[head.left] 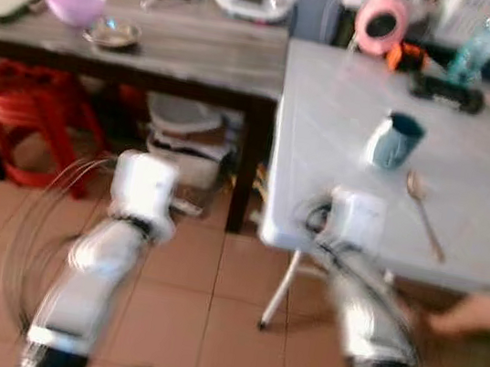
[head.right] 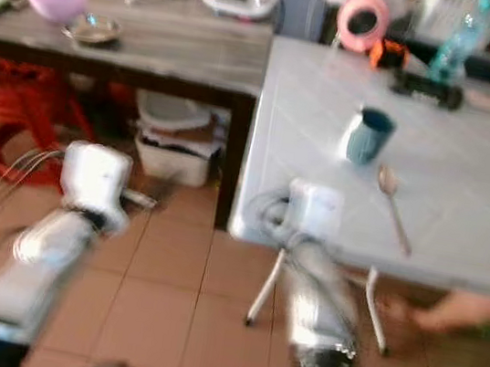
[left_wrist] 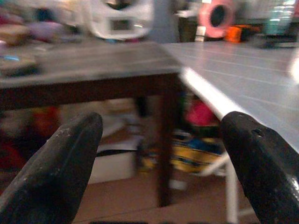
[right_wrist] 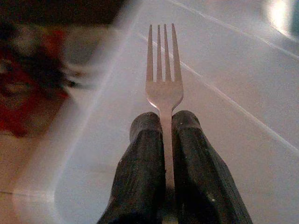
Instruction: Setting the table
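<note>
Over the near corner of the white table: right gripper clamped on a fork, tines forward. Left gripper spread wide, empty. Next, probably: lowering the fork flat near the spoon and blue mug.

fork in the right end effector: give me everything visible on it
The fork looks like plain silvery metal, with four straight tines and a slim flat handle. The right end effector is shut on the handle just below the head, one black finger pressed to each side. The tines point straight out ahead, over the near corner of the pale blue-white table. Whether it touches the tabletop can't be told. The handle's end is hidden between the fingers.
</note>
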Controlling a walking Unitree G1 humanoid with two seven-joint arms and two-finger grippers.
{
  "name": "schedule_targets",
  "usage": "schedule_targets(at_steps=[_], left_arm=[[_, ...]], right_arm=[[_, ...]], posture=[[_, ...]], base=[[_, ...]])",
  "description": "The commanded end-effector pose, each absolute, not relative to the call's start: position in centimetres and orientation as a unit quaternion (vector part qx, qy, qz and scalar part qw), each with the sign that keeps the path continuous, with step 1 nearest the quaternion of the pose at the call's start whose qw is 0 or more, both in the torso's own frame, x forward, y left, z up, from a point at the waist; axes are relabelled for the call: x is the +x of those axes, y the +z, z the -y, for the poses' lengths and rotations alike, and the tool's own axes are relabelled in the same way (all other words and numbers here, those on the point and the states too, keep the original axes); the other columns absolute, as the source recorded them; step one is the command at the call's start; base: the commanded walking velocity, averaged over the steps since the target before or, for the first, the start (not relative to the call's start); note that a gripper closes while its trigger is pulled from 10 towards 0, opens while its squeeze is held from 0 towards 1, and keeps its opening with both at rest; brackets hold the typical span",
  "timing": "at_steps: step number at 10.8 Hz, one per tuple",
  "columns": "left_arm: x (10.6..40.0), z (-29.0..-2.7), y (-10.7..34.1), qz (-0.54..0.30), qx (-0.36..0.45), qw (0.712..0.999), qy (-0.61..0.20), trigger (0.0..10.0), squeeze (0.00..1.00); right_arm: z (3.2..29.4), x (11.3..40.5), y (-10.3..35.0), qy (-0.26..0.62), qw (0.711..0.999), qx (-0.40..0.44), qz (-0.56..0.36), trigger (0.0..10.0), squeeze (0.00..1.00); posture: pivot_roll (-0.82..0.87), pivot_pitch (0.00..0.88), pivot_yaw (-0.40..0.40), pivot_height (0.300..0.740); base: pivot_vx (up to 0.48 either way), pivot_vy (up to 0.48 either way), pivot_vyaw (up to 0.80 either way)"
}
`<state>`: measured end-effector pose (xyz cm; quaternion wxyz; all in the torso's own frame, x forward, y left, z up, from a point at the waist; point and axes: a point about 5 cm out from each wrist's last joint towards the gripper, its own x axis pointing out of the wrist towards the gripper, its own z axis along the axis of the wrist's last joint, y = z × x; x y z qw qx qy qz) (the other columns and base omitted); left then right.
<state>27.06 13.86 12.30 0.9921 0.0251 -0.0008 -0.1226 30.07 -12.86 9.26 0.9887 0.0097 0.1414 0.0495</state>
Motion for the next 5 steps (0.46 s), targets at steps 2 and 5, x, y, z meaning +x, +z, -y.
schedule_targets(at_steps=[2, 5], left_arm=[[27.6, -13.6, 12.6, 0.01, 0.029, 0.993, -0.111, 10.0, 0.0], [28.8, -14.4, 12.5, -0.002, 0.045, 0.997, -0.066, 10.0, 0.0]], right_arm=[[14.4, 30.4, 9.9, 0.033, 0.992, -0.006, -0.121, 10.0, 0.0], [14.8, 30.9, 11.9, 0.036, 0.997, 0.025, -0.062, 10.0, 0.0]], posture=[[0.04, 0.0, -0.031, 0.74], [0.03, 0.0, -0.029, 0.74]], base=[[0.137, 0.313, 0.0], [0.338, 0.341, 0.0]])
